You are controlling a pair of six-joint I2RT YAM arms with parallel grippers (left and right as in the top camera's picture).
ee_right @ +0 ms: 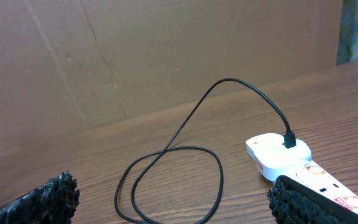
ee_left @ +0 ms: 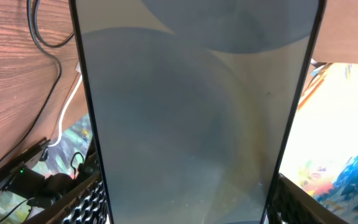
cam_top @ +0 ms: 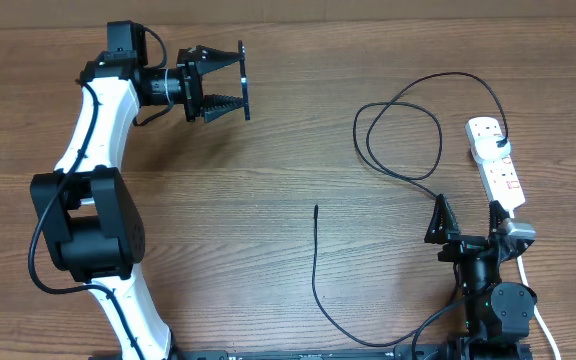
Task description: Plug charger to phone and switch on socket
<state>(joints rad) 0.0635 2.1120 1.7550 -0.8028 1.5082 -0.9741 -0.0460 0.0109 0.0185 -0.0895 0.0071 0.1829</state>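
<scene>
My left gripper is raised at the far left and shut on the phone, seen edge-on as a thin dark slab. In the left wrist view the phone fills the frame between the jaws, its face grey-blue. The charger, a thin black cable, loops on the table. Its black plug sits in the white socket strip at the right, and its free tip lies mid-table. My right gripper is open and empty, raised beside the strip, facing the loop and the strip.
The cable runs from its tip down toward the front edge and under the right arm's base. The strip's white cord trails off the front right. A brown wall stands behind the table.
</scene>
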